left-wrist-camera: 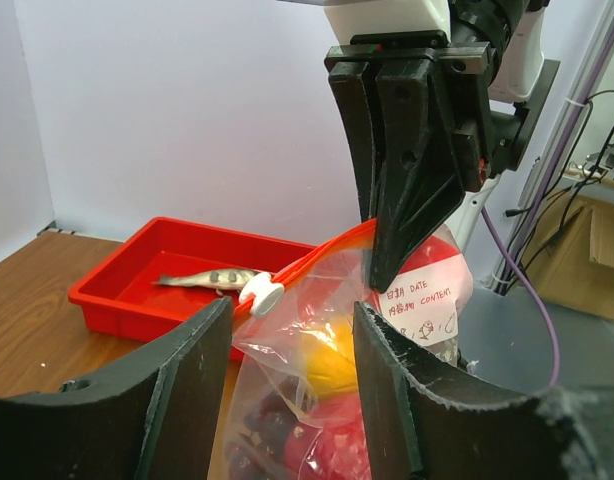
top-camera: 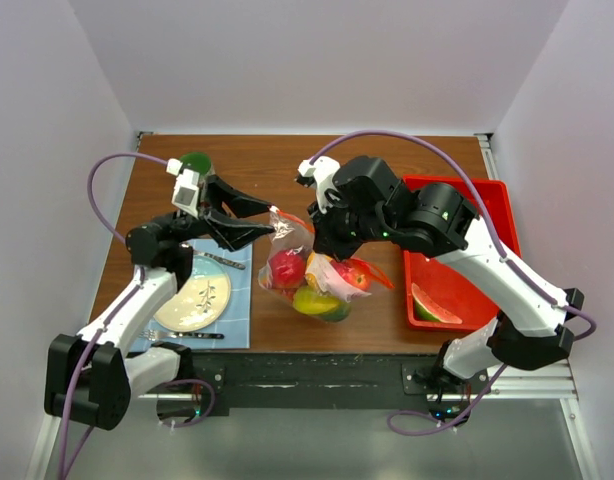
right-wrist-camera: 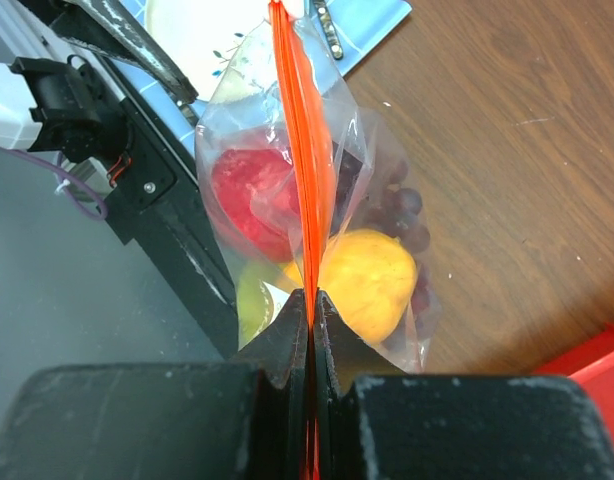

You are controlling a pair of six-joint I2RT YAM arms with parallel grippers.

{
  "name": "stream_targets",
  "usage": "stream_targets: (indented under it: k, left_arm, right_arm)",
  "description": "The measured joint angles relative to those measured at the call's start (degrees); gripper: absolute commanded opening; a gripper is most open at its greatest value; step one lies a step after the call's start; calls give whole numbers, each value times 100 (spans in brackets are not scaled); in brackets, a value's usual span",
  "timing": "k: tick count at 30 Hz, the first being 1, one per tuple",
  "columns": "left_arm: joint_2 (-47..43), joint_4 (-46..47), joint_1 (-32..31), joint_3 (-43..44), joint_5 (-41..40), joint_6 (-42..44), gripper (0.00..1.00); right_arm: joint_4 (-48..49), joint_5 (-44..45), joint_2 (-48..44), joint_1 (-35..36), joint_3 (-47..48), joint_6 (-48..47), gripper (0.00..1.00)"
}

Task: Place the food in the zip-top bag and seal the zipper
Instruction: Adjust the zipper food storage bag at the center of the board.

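Though crinkly, clear lumpy zip-top bag [top-camera: 309, 278].

Robotics lab: white booth walls [top-camera: 317, 60], wooden table [top-camera: 277, 165], purple cables [top-camera: 407, 135].

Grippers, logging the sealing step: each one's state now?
Left gripper: open, straddling the crinkly clear zip-top bag, gripping nothing.
Right gripper: shut on the bag's thin orange-red zipper strip.

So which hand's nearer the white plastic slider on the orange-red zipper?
Left. The left hand is open, flanking the slider; the right hand pinches the zipper farther along.
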Motion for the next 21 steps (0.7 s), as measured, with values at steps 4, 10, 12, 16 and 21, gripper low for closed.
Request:
stream_targets:
  k: [4, 10, 12, 16, 21]
  left_arm:
    - [26, 7, -11, 24, 0, 107, 56]
    - [129, 11, -39, 52, 2, 168, 50]
    - [136, 11, -44, 55, 4, 164, 44]
    - [136, 13, -70, 85, 50, 151, 43]
    - [168, 20, -96, 92, 111, 151, 46]
  right_arm:
    - [7, -66, 0, 2, 0, 4, 0]
    - [13, -87, 0, 0, -2, 22, 0]
    - [13, -87, 0, 0, -2, 24, 0]
    - [20, -87, 0, 2, 0, 26, 0]
    - [52, -90, 0, 2, -2, 26, 0]
